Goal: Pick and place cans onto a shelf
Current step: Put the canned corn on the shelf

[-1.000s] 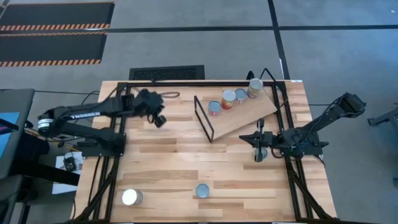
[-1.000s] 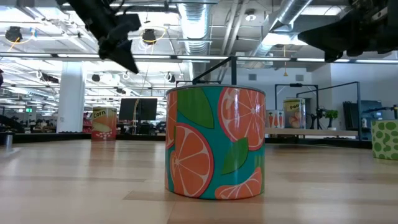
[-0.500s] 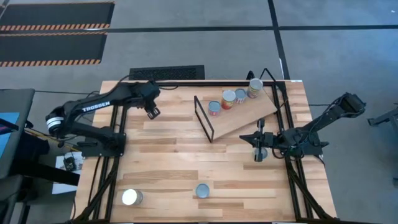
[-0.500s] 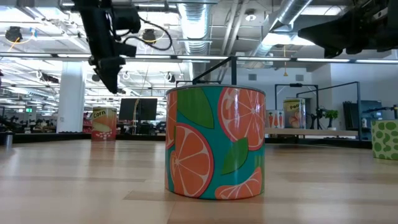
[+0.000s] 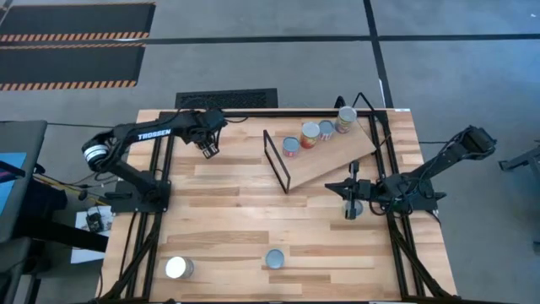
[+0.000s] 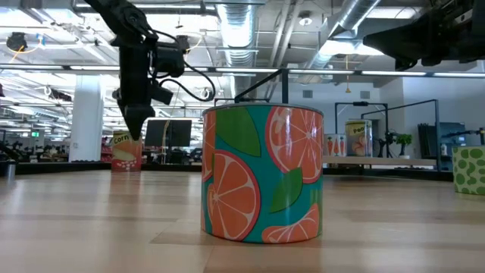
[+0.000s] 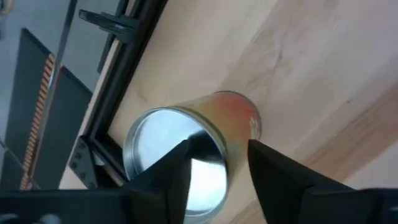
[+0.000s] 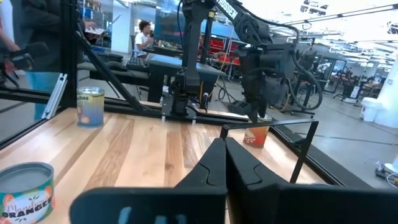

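A can (image 7: 186, 155) with a silver top and an orange-tan label stands upright at the table's far left; it also shows as the small corn can (image 6: 126, 151) at the back of the low view. My left gripper (image 5: 207, 149) hangs open just above it, fingers pointing down, with the can's top below and between them, and hides it from above. The shelf (image 5: 337, 156), a tilted light-wood board with a black wire frame (image 5: 276, 160), carries several cans (image 5: 310, 135). My right gripper (image 5: 350, 205) waits shut near the table's right edge, holding nothing.
An orange-print can (image 5: 274, 258) and a white-topped can (image 5: 178, 268) stand near the front edge. A bluish can (image 5: 359, 207) sits under my right arm. Black frame rails (image 5: 160, 194) run along both sides. Bare wood lies mid-table.
My left gripper has swung toward the table's far edge and slightly left, turned to point more steeply down, and come down over the can at the far left. Its fingers have opened.
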`<action>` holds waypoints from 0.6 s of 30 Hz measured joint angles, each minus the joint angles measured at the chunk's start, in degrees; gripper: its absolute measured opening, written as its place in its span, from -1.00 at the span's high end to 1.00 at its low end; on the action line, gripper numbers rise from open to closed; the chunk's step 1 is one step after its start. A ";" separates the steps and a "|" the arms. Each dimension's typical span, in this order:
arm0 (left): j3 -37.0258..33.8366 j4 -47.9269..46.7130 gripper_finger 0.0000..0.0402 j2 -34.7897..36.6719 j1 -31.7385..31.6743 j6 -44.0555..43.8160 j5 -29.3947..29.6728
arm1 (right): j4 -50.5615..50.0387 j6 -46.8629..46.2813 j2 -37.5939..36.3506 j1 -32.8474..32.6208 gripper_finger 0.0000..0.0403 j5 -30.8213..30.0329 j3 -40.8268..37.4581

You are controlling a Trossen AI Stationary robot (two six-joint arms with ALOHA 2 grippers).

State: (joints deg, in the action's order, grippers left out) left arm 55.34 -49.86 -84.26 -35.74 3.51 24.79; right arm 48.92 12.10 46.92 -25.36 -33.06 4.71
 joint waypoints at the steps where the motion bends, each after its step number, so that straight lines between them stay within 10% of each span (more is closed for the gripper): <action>1: 0.05 0.05 0.34 -0.27 0.01 0.08 0.33 | 0.00 0.02 0.00 0.00 0.96 0.00 0.00; 8: 0.08 -1.37 0.93 1.01 0.35 1.84 -0.80 | -0.01 0.16 0.00 0.00 0.96 0.00 0.00; 18: 2.73 -6.46 1.00 8.99 8.21 4.36 -16.07 | 0.01 0.42 0.00 0.00 0.96 0.00 0.02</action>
State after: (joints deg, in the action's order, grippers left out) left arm 58.06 -56.32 -75.27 -27.53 7.87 8.72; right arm 48.94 12.51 46.92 -25.36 -33.06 4.73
